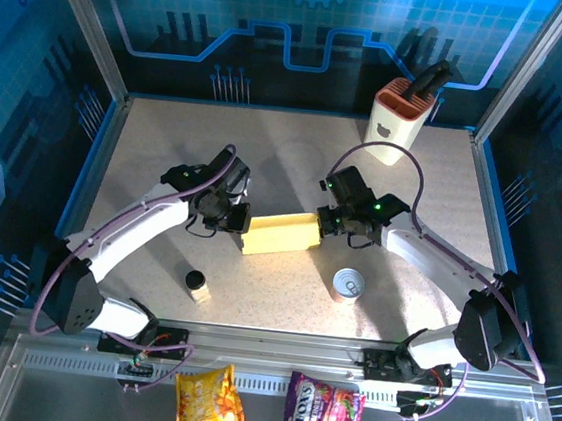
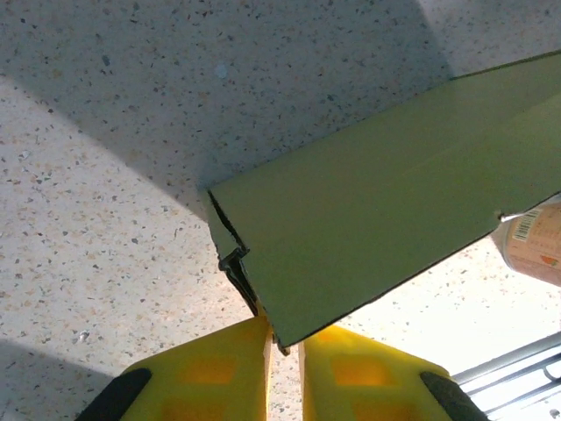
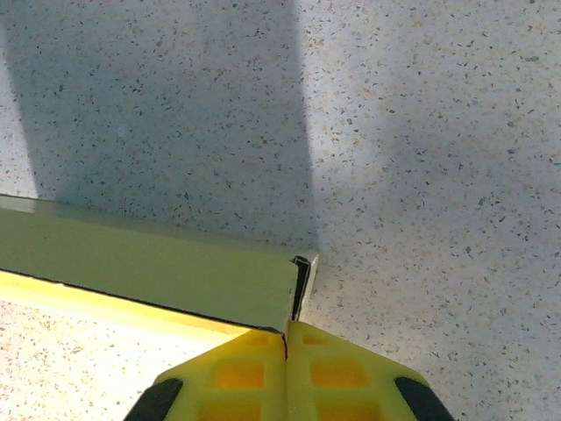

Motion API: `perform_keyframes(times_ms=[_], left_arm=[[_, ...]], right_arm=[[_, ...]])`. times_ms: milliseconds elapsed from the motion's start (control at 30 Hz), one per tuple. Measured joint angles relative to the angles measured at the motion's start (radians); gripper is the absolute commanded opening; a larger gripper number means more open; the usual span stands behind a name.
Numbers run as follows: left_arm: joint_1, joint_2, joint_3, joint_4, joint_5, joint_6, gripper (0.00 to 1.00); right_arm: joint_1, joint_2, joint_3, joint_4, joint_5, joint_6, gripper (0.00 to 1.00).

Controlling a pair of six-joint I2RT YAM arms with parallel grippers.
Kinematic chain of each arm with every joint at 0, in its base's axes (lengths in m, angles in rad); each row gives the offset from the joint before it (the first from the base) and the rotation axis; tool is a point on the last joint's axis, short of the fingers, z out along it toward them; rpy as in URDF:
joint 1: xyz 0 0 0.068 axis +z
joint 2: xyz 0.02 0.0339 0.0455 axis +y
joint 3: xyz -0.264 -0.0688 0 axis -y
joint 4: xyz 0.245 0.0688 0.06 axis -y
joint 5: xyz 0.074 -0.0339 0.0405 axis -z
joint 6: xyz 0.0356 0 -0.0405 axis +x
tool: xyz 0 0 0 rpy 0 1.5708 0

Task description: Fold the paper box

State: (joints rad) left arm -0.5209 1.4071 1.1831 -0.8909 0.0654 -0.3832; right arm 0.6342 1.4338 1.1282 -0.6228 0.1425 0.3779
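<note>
Paper box [image 1: 281,234] sits mid-bench [image 1: 288,141], light thin cardboard that likely buckles; left fingers [image 2: 210,373] are part open around one end corner, right fingers [image 3: 346,373] clenched on the other end's flap, so hold by stiff creased edges.

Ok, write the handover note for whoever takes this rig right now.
Left tool: part open around the left end corner of the box.
Right tool: shut on its right end.
Box: mid-table, spanning between the two tools; can just near-right of it.
Done: panels look folded up into a long narrow shape.
Left: cannot tell whether the end flaps are tucked. Check them, finish the fold, then release.
</note>
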Motion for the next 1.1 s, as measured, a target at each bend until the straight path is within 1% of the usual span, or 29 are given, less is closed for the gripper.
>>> perform_keyframes(times_ms=[100,167,200,300,400,600,767,900,1000,1100], left_arm=[[0.0,0.013,-0.003,-0.002,-0.002,0.001,0.17],[0.0,0.017,-0.007,-0.002,-0.003,0.008,0.19],[0.0,0.017,-0.008,-0.002,-0.002,0.013,0.22],[0.0,0.015,-0.008,0.005,-0.002,0.02,0.36],[0.0,0.0,-0.007,0.006,-0.01,0.038,0.46],[0.0,-0.058,0.025,0.006,-0.009,0.123,0.56],[0.0,-0.063,0.068,0.01,-0.009,0.269,0.58],[-0.004,-0.066,0.06,0.034,0.0,0.443,0.6],[-0.02,-0.088,0.019,0.085,0.009,0.587,0.64],[-0.037,-0.127,-0.06,0.134,0.013,0.73,0.64]], right_arm=[[0.001,0.0,0.0,0.0,0.0,0.0,0.0],[0.001,0.0,0.0,0.001,-0.001,0.0,0.0],[0.001,0.0,0.0,0.003,0.0,0.0,0.0],[0.001,0.001,0.0,0.003,0.0,0.0,0.0],[0.001,0.002,0.0,0.003,0.0,0.0,0.0],[0.001,0.004,0.0,0.004,0.0,0.0,0.0],[0.001,0.006,0.0,0.005,0.0,0.0,0.0],[0.001,0.006,0.0,0.006,0.0,0.0,0.0],[0.001,0.006,0.0,0.006,0.0,0.0,0.0],[0.001,0.006,0.0,0.006,0.0,0.0,0.0]])
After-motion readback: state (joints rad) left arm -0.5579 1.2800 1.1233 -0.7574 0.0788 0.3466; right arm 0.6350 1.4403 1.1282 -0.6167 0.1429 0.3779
